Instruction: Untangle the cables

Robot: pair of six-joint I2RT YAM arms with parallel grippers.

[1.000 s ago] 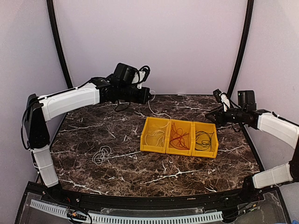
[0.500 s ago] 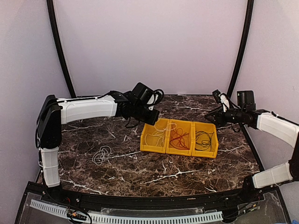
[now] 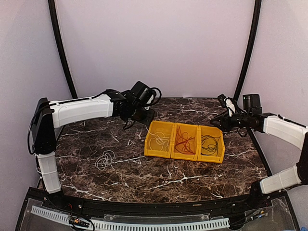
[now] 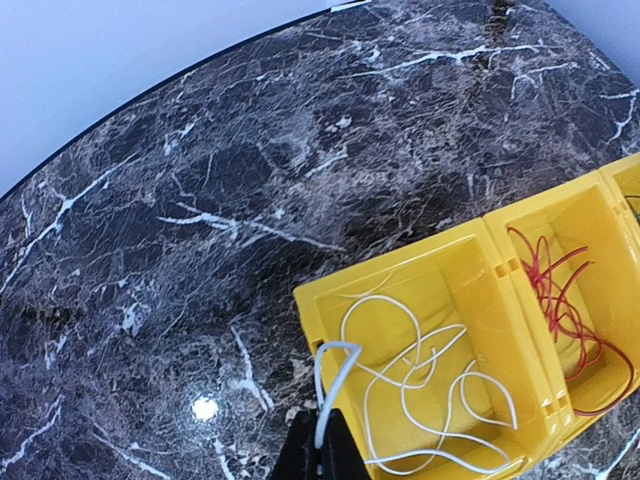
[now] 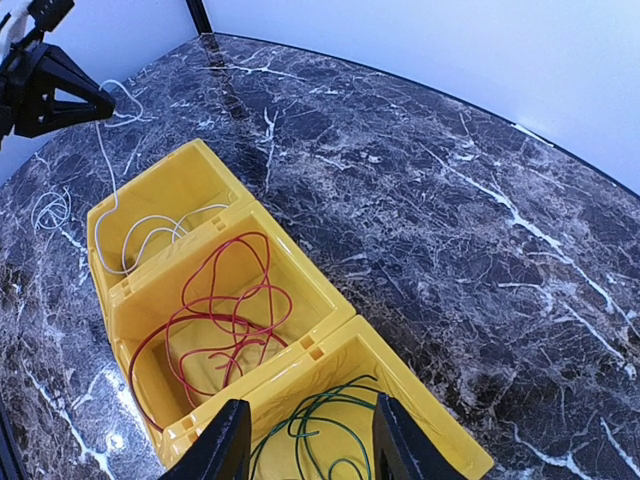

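Here the left pincer point(image 4: 320, 455) pinches the white cable point(image 4: 405, 378), hanging into the yellow bin point(image 4: 390, 268).

Left hand point(image 3: 147, 116) lowered the white cable point(image 4: 319, 400) toward the yellow bin point(image 4: 385, 265).

We see a desk point(image 3: 96, 139) of dark white-veined marble or a look-alike, polished enough to throw back a lamp's glint. The yellow bins point(image 3: 159, 153) look like smooth moulded plastic with a soft sheen. The white cable point(image 4: 319, 400) and red cable point(image 5: 222, 325) seem sheathed in slick plastic. The arm shells point(image 3: 79, 109) read as matt white plastic
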